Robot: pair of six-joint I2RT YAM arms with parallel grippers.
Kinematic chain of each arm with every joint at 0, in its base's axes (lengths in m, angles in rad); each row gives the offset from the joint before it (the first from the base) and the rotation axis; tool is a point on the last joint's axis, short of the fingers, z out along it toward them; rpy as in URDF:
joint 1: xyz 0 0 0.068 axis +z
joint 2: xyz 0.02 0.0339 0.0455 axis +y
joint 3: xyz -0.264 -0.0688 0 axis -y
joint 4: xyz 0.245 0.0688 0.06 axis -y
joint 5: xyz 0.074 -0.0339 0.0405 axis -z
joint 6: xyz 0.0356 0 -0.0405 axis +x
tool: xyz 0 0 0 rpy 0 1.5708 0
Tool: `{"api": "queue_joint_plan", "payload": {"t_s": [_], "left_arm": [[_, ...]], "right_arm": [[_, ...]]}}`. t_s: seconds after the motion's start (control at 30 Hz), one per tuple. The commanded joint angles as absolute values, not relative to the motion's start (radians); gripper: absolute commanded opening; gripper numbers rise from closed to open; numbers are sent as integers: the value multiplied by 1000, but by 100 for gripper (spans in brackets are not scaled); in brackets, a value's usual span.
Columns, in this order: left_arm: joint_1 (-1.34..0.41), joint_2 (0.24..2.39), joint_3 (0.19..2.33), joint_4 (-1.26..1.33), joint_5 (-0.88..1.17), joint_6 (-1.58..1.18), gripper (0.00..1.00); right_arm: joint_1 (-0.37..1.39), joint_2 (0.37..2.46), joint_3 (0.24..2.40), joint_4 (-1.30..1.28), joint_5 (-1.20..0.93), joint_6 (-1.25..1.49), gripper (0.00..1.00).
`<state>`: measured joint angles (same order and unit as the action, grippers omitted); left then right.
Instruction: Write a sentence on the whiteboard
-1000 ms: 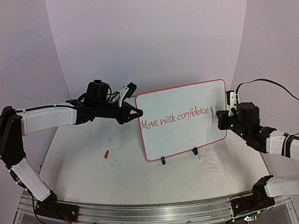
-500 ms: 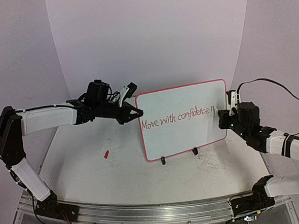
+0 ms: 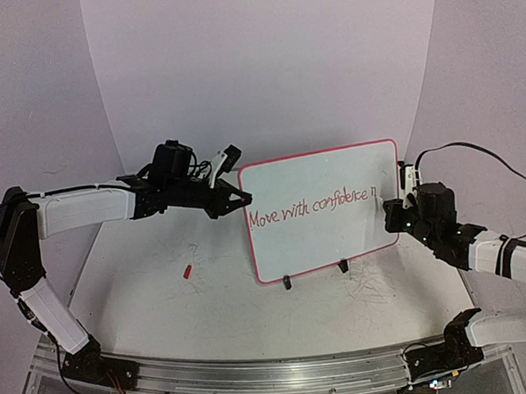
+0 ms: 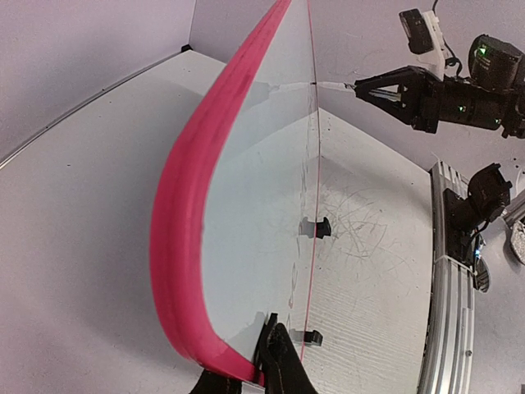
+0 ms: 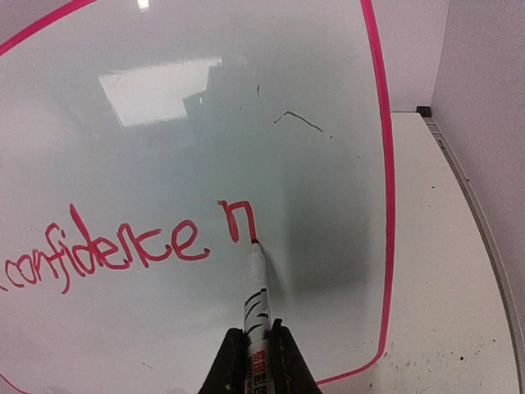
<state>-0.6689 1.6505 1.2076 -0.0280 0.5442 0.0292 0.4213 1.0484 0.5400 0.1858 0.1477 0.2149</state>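
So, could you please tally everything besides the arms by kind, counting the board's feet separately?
Whiteboard: 1
Black feet: 2
Marker: 1
Small red piece: 1
Total: 5

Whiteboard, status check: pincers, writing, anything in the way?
Left pincer shut on whiteboard edge. Right pincer shut on red marker, tip on board. Sentence reads "Move with confidence n". Nothing blocking.
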Motion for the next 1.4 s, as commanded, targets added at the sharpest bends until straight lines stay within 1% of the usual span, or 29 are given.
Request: {"api": "queue_joint_plan", "payload": {"t_s": [0.0,0.13,0.2,0.33,0.57,1.37], "left_arm": [[-669,1684,1208,-131,376,176,0],[-669,1685,1207,-130,368,178,0],[-669,1686,1206,-131,366,179,0],[-669,1686,1208,-130,372,178,0],[-669,1680,1204,-131,370,179,0],[-669,1677,1204,-132,374,179,0]], "right_arm": [[418,1004,550,189,132,210,0],[419,905,532,188,157,207,0],[419,889,526,186,171,203,0],[417,941,543,201,161,196,0],[417,968,551,266,176,185,0],[416,1049,562,293,186,191,0]]}}
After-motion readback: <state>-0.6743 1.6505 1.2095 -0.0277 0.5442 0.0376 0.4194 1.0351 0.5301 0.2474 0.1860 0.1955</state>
